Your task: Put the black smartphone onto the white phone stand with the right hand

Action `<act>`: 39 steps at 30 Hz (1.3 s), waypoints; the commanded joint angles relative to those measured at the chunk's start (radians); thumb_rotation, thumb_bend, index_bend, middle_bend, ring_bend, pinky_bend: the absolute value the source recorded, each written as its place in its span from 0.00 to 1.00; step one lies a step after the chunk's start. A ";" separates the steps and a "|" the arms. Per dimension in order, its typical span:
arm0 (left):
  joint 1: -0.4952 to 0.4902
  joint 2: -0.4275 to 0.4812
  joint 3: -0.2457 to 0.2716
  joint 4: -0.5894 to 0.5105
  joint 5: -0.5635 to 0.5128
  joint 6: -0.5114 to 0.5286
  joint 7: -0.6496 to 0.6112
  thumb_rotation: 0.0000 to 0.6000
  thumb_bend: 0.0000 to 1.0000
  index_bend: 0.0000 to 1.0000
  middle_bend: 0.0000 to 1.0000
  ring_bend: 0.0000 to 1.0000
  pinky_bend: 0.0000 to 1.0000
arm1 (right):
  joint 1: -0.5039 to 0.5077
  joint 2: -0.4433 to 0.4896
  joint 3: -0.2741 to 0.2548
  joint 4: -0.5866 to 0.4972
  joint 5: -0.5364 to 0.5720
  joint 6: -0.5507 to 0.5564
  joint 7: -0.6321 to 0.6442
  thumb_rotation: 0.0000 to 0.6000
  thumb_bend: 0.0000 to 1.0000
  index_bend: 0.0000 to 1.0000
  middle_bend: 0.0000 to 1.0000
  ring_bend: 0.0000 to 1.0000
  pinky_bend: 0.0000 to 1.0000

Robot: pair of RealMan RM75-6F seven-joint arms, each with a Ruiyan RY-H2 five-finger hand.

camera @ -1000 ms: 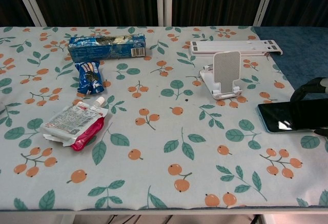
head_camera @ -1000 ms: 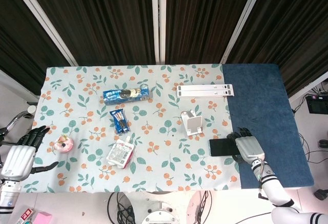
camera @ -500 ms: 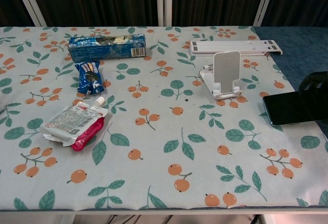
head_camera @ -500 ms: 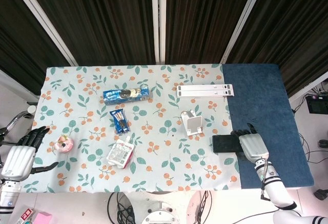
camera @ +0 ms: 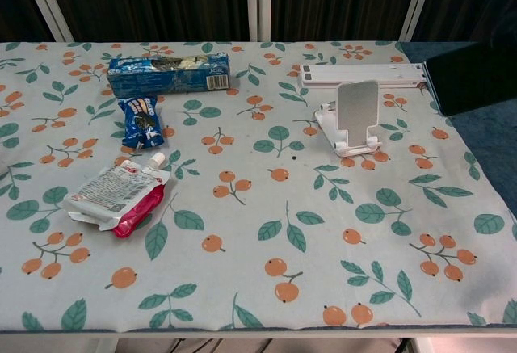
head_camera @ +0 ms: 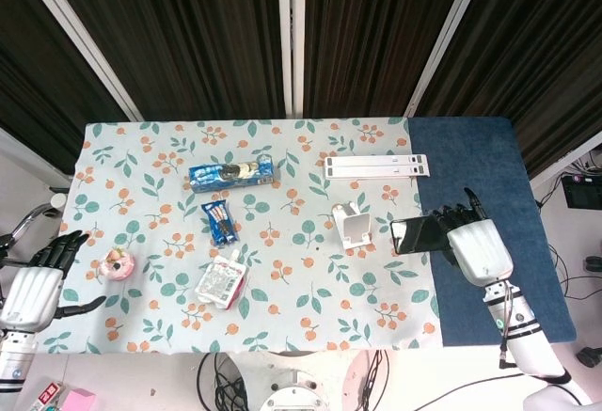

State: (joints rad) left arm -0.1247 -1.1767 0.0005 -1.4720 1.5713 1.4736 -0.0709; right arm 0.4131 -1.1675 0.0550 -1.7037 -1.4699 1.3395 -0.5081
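My right hand point(head_camera: 475, 245) holds the black smartphone point(head_camera: 417, 235) lifted off the table, to the right of the white phone stand point(head_camera: 353, 224). In the chest view the smartphone point(camera: 471, 74) hangs at the right edge, above and right of the stand point(camera: 355, 116); the hand itself is out of that frame. The stand's cradle holds nothing. My left hand point(head_camera: 38, 284) stays off the table's left side with its fingers spread, holding nothing.
A white folded bar point(head_camera: 375, 165) lies behind the stand. A blue biscuit box point(head_camera: 230, 173), a small blue packet point(head_camera: 219, 221), a red-and-white pouch point(head_camera: 222, 282) and a pink toy point(head_camera: 117, 263) lie to the left. A blue cloth point(head_camera: 489, 195) covers the table's right part.
My right hand has raised the smartphone from the table near the front right and carried it up and back, closer to the stand's level. The left hand has not moved.
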 commanded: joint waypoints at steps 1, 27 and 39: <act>-0.001 -0.002 0.000 0.002 -0.002 -0.002 -0.004 0.75 0.00 0.09 0.08 0.10 0.23 | 0.047 0.086 0.033 0.010 -0.133 0.029 -0.082 1.00 0.24 0.73 0.53 0.55 0.01; 0.000 -0.026 -0.002 0.047 -0.020 -0.016 -0.043 0.75 0.00 0.10 0.08 0.10 0.23 | 0.484 0.065 -0.094 0.629 -0.827 -0.047 0.084 1.00 0.24 0.58 0.45 0.50 0.00; 0.001 -0.037 -0.005 0.074 -0.032 -0.022 -0.060 0.74 0.00 0.10 0.08 0.10 0.23 | 0.552 -0.054 -0.131 0.810 -0.837 -0.011 0.183 1.00 0.24 0.53 0.40 0.44 0.00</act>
State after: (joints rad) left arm -0.1234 -1.2139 -0.0048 -1.3975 1.5391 1.4519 -0.1307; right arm 0.9552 -1.2071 -0.0693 -0.9092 -2.3065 1.3221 -0.3349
